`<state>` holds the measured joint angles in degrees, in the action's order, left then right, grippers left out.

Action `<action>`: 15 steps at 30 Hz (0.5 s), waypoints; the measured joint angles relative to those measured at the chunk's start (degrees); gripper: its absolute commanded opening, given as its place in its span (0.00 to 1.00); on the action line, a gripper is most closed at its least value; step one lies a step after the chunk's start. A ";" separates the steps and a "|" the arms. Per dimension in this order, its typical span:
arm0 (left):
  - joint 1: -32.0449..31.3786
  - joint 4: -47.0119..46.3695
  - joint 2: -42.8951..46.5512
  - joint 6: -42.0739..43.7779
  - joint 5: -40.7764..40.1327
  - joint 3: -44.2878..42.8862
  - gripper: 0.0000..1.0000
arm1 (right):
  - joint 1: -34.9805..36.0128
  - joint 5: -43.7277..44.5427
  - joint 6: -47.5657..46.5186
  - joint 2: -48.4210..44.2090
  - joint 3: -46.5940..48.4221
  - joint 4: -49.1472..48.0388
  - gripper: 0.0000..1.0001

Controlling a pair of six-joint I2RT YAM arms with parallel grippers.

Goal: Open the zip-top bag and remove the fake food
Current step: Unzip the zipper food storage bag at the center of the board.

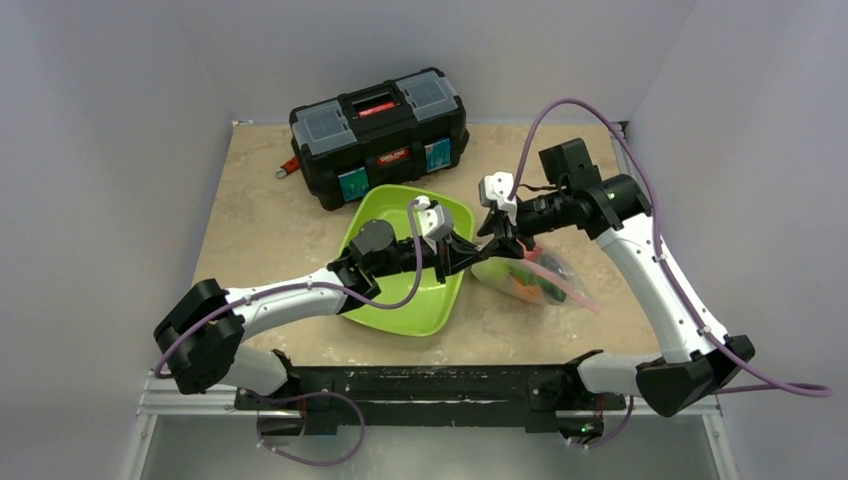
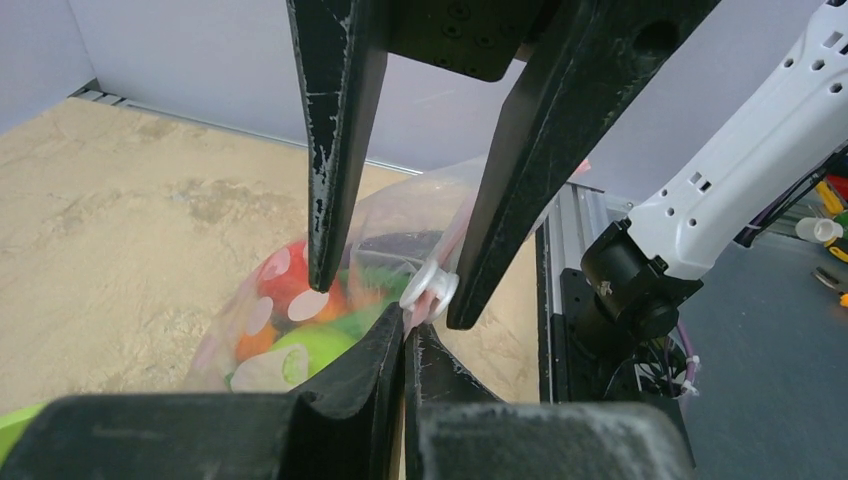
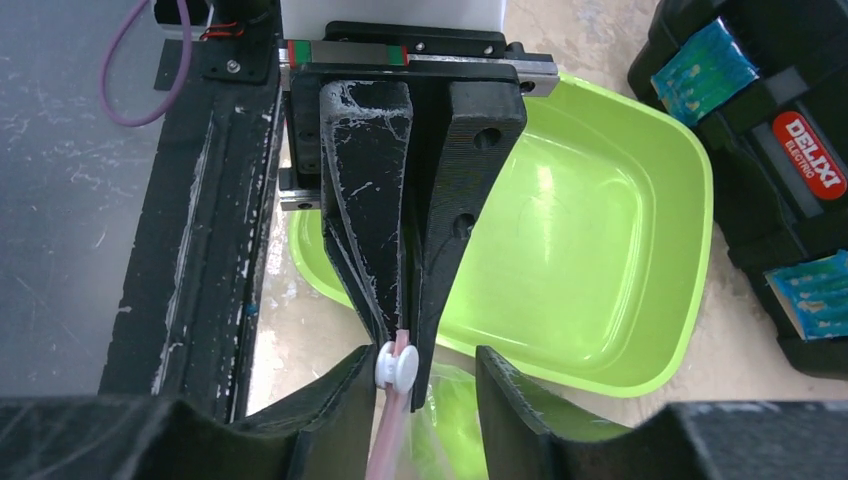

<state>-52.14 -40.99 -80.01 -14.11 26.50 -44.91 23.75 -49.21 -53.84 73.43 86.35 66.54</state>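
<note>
Unzipping was in hand: left gripper (image 2: 405,328) clamped the bag (image 2: 250,320) at its zip; right gripper (image 3: 424,372), fingers apart, straddled the slider (image 3: 397,368); next, close and pull.

Table (image 1: 260,210): beige, stone-patterned top. Black toolbox (image 1: 380,135) stands at the far edge, left of centre, with a small red-handled item (image 1: 288,167) beside its left end. Lime-green tray (image 1: 400,325) mid-table. Just right of it, the zip-top bag (image 1: 545,280) rests on the surface.
</note>
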 measured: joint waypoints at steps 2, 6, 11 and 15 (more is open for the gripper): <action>0.00 0.20 0.00 -0.20 -0.15 -0.02 0.00 | 0.26 0.37 0.55 -0.07 -0.48 -0.50 0.30; 0.00 0.87 -0.02 -0.33 -0.42 -0.02 0.00 | 0.33 0.90 1.57 -0.35 -1.44 -1.09 0.18; 0.00 1.40 -0.02 -0.33 -0.98 -0.13 0.00 | 0.37 1.66 2.40 -0.76 -1.55 -1.11 0.04; 0.00 1.44 0.07 -0.31 -1.49 -0.22 0.00 | 0.37 1.86 2.97 -1.40 -1.88 -1.57 0.00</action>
<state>-52.14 -39.55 -79.94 -14.41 25.02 -45.12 24.12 -47.35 -50.87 72.03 84.47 64.97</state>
